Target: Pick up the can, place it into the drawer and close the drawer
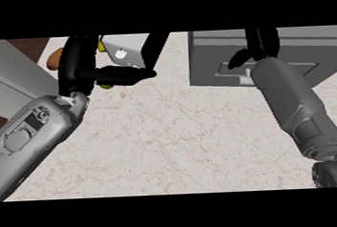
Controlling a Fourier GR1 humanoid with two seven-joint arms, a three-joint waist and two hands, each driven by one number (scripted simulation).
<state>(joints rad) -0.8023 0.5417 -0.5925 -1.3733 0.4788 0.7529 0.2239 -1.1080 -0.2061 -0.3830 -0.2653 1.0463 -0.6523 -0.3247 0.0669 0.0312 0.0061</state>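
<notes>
Overhead, left hand [92, 66] fingers spread apart; right hand [257, 47] fingers' state unclear at drawer [295, 38].

Even, soft light over the whole counter [172, 144] — no glare.

The marbled top reads pale and uniform, with no strong cast shadows; the black left hand [92, 66] shows little shading, the grey drawer unit [295, 43] at the far right edge looks flat and dull.

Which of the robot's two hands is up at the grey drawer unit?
The right hand, at the view's upper right, reaches over the grey drawer unit. The left hand is at the upper left, away from it, beside a white object.
</notes>
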